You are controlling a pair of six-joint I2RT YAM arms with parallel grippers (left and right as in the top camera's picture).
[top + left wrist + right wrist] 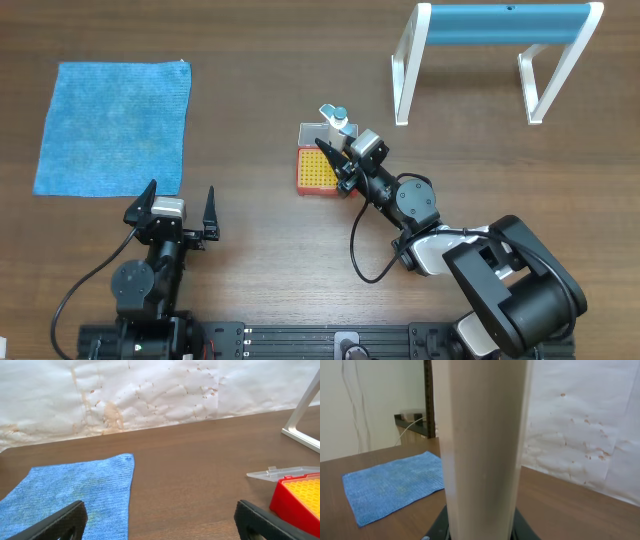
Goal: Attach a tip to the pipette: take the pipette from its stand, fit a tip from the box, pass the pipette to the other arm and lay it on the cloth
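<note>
Right gripper (340,160) is clamped tight on the pipette (485,445) — in its wrist view the white barrel stands upright between the fingers. It's holding it right at the red-and-yellow tip box (316,172); can't tell if the lower end touches the tips. Left gripper (181,190) is spread wide with nothing in it, just beside the blue cloth (115,128) — the stand (500,22) sits well apart, far right.

We've got a dark brown wooden tabletop (260,90), and behind it we see a creased white paper-covered wall (165,385), stained brown.
</note>
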